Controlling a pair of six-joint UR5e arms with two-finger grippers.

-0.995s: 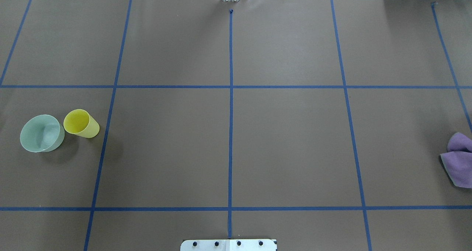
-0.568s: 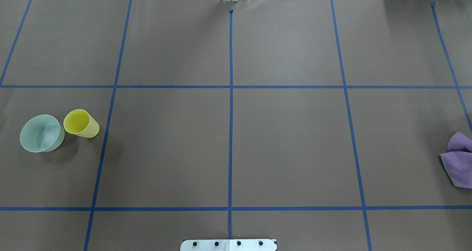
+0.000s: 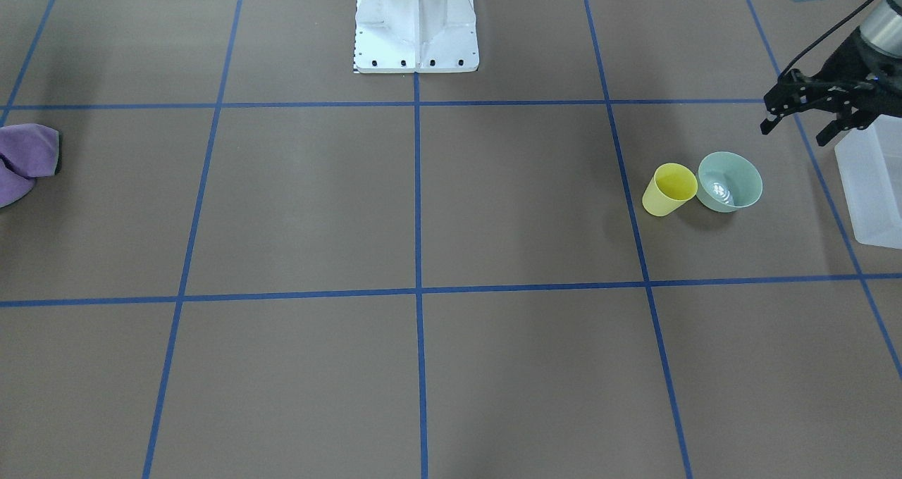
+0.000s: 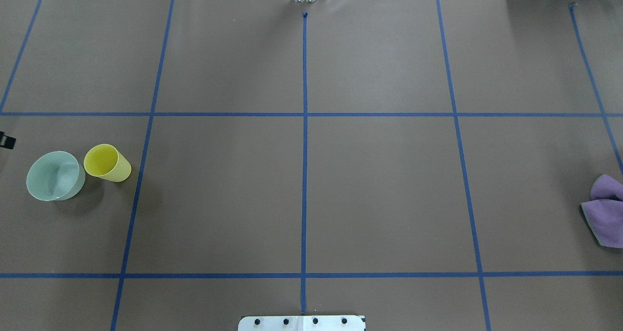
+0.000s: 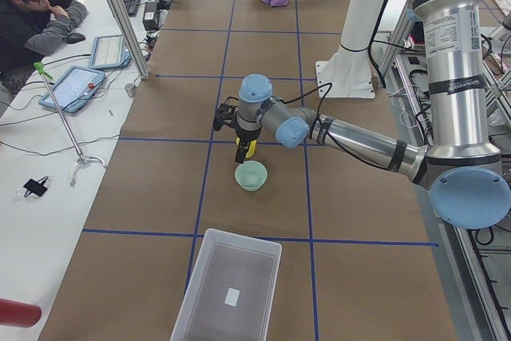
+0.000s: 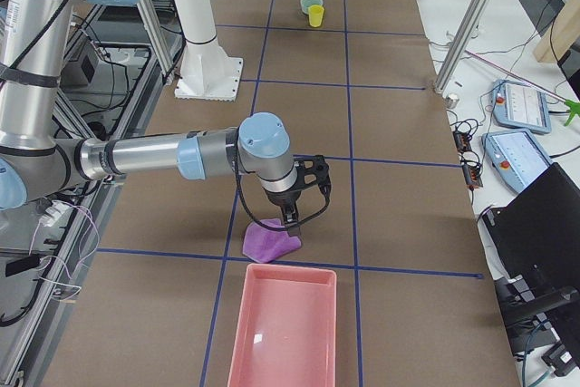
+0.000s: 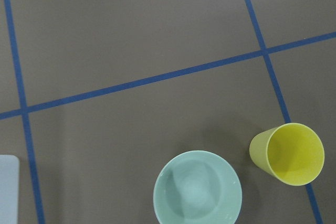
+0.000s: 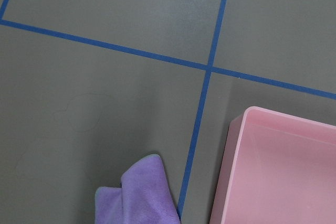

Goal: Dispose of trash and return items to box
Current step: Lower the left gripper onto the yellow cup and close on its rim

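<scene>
At the table's point(image 3: 493, 204) left end we see the yellow cup point(image 3: 668, 189) and green bowl point(image 3: 730, 181) upright side by side near the white bin point(image 3: 874, 183), the left gripper point(image 3: 795, 132) hovering close by with jaws spread and empty, while the right gripper point(image 6: 292, 215) hangs over a purple cloth point(image 6: 270, 242), its jaws also spread.

The overhead view looks forward and down from behind the base point(image 4: 302, 322). The front view faces it steeply from across the table point(image 3: 296, 204), so it is mirrored. Both share the cup point(image 4: 107, 163), bowl point(image 4: 53, 175) and cloth point(image 4: 606, 216). The side views look along the table from either end. The wrist cameras look down from close by, the left on cup and bowl, the right on cloth and tray point(image 8: 278, 171).
</scene>
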